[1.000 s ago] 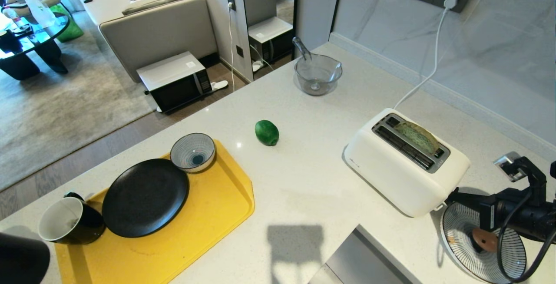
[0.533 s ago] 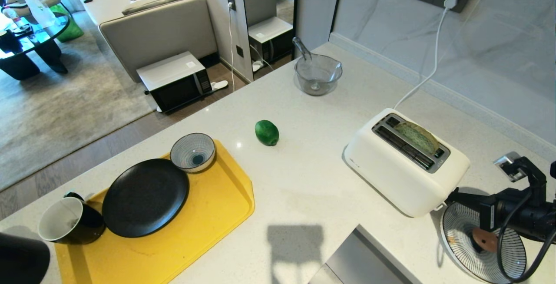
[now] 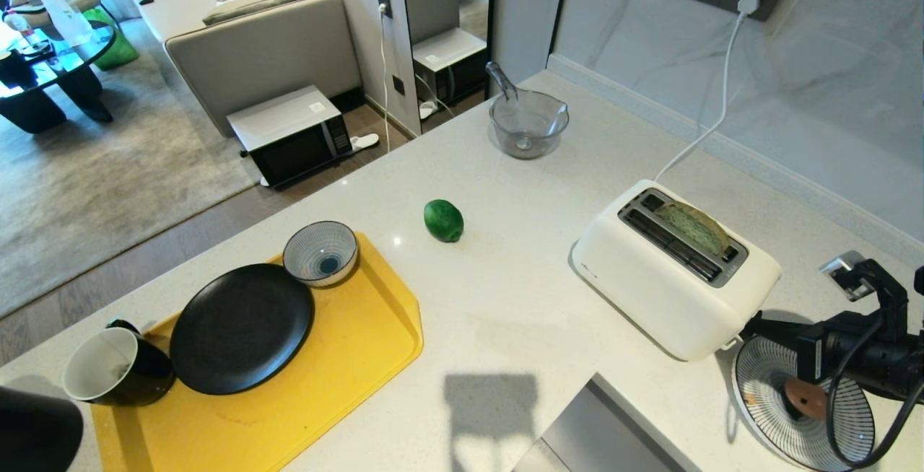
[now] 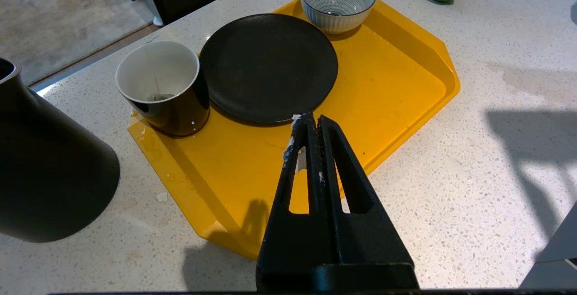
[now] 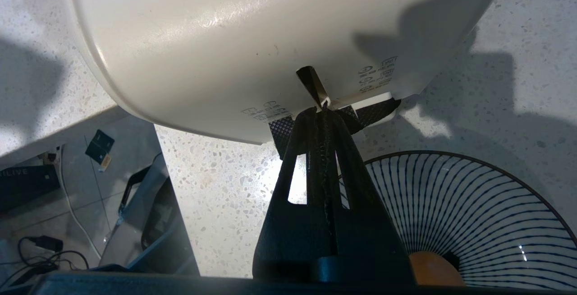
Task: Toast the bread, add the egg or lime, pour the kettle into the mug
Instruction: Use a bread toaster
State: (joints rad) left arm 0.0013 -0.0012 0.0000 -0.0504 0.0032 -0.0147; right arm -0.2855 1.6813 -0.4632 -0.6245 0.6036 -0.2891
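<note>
The bread sits low in the far slot of the white toaster. My right gripper is shut, and its tips rest against the lever at the toaster's near end. The lime lies alone on the counter. The black mug, white inside, stands at the tray's left corner, next to the black kettle. My left gripper hangs shut and empty over the yellow tray. A brown egg lies on a striped plate, partly hidden by my right arm.
On the tray are a black plate and a striped bowl. A glass bowl with a spoon stands at the back. The striped plate lies right of the toaster. The toaster's cord runs up to the wall socket. The counter drops off on the left.
</note>
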